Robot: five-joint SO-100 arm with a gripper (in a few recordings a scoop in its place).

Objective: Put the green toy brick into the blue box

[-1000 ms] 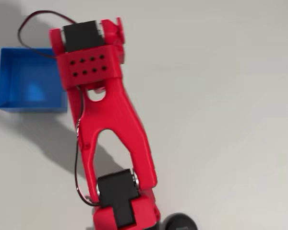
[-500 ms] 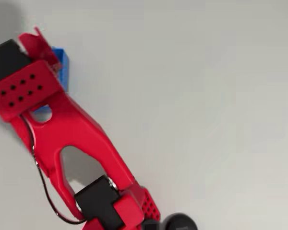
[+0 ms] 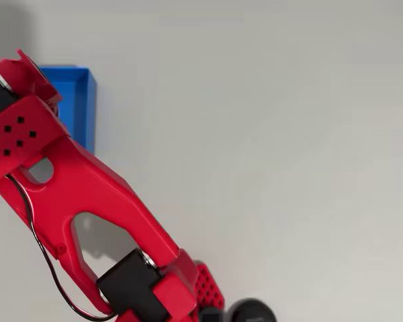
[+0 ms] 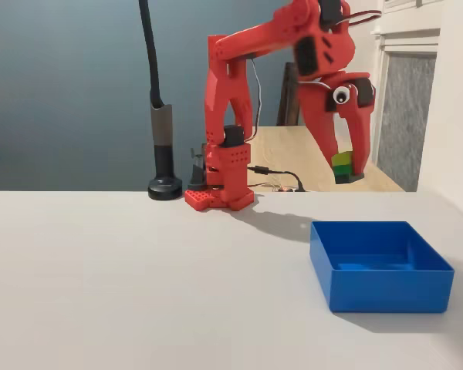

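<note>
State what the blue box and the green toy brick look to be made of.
Blue box: likely moulded plastic, with thin even walls, uniform bright colour and a soft sheen inside. Green toy brick, held in the gripper: probably hard plastic, in a lime layer over a darker green one; too small to judge its finish.

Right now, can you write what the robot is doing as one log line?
gripper: shut on brick | brick: held in the air, above the box | box: on table, nothing seen inside | next: probably lower, release
</note>
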